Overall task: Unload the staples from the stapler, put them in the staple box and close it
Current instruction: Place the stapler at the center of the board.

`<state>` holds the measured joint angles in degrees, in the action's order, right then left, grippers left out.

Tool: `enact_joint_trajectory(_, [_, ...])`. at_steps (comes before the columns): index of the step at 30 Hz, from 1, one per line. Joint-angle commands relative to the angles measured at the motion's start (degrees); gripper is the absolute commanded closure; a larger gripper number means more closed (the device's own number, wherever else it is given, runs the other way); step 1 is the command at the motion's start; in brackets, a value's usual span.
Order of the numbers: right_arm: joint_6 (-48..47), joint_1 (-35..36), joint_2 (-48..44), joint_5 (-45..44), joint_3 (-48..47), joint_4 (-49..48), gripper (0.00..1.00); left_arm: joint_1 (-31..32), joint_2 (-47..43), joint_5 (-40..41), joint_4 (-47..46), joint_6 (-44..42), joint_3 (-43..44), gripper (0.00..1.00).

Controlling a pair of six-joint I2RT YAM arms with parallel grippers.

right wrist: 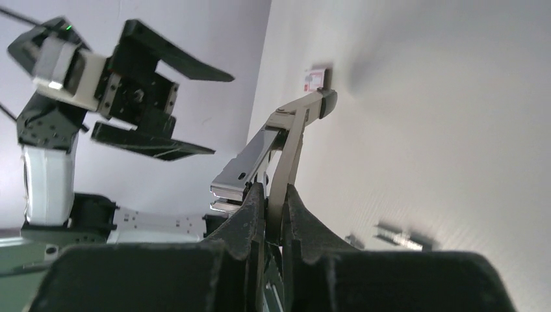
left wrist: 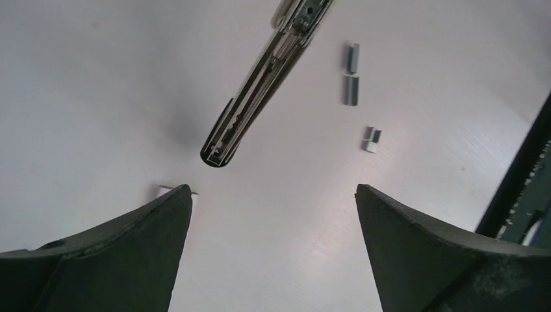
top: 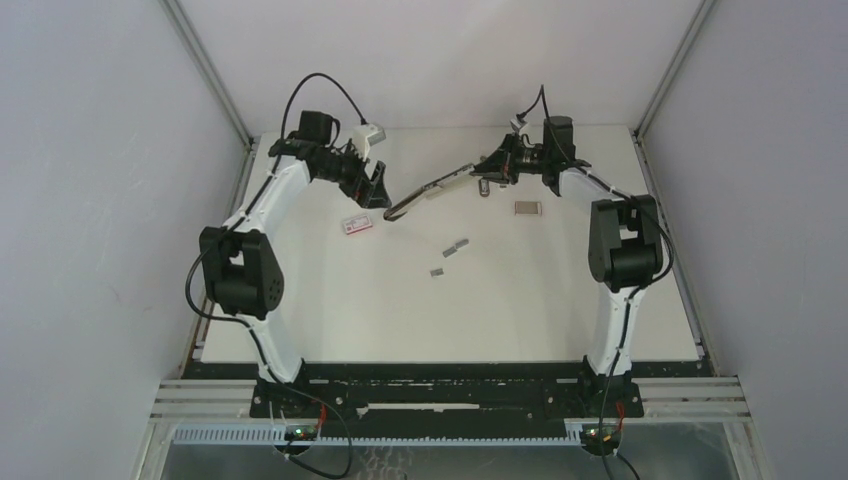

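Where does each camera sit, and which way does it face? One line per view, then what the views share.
Top external: above and behind the robot, looking down on the table; the left arm and right arm show.
Left wrist: on the left arm, looking down through the open left gripper at the tip of the stapler and loose staples.
Right wrist: on the right arm, looking along the right gripper, shut on the stapler, towards the left arm.
Shared: all three show the stapler.
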<state>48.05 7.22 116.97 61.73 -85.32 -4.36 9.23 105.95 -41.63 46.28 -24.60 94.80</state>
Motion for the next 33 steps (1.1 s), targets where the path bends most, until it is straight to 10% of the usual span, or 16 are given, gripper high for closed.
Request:
enact_joint_trajectory(1, [4.8,0.7,3.6,-0.9,-7.0,-4.2,1.00,0.3,0.6,3.2,-2.2,-6.2,7.0,0.00])
enact_joint_trajectory(17, [9.2,3.7,19.5,-2.2,-21.1,-6.8,1.00,4.2,18.8,7.2,0.9,-17.4,26.8,0.02])
enact_joint_trajectory(33, [9.6,5.1,24.6,-2.2,-23.8,-7.1,1.00,9.2,26.9,20.7,3.1,-30.7,30.7,0.29])
